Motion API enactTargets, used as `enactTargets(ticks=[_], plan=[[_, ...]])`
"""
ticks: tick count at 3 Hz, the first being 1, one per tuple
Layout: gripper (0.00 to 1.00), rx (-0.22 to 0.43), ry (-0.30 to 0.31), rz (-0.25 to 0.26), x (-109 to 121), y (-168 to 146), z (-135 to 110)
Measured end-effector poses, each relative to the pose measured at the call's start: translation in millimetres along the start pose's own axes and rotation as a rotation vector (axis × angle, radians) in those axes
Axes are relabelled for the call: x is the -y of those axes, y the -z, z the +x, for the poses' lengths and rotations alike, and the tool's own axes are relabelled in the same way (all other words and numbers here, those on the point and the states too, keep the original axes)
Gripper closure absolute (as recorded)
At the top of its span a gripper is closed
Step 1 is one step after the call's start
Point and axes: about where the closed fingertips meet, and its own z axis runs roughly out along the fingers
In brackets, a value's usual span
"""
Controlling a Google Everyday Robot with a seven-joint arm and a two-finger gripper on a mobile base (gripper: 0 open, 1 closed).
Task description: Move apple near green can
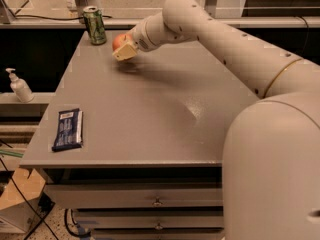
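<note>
Off the left edge of the bench [150, 119], on a lower ledge beside it, a white pump bottle [19, 85] stood upright. On the bench top, close to the front-left corner, a dark blue packet [67, 129] lay flat with its long side running roughly along the left edge. At the far-left corner the green can [94, 25] stood upright, silver top uppermost, just inside the far edge.

Just to the right of the can, and apart from it, the apple [119, 39] rested on the bench top near the far edge, with a soft shadow on the grey surface below and slightly toward the front. The gripper [123, 47] was opening at the apple, one pale finger [126, 52] lying across its lower front face, so that only the orange-red upper left part of the fruit showed.

From the gripper the cream arm [210, 29] reached back over the far-right part of the bench, its bulky lower segment covering the right edge and the front-right corner. Below the front edge, grey drawers [157, 201] with small handles faced the camera
</note>
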Motion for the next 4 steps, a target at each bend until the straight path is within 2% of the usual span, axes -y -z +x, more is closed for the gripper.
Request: enactTargets(ticks=[1, 3, 4], plan=[[0.60, -0.001, 0.029, -0.011, 7.2, -16.2, -9.3], [0.13, -0.013, 0.030, -0.053, 14.6, -53.6, -9.0], [0.00, 0.000, 0.030, -0.040, 19.7, -58.2, -11.6]])
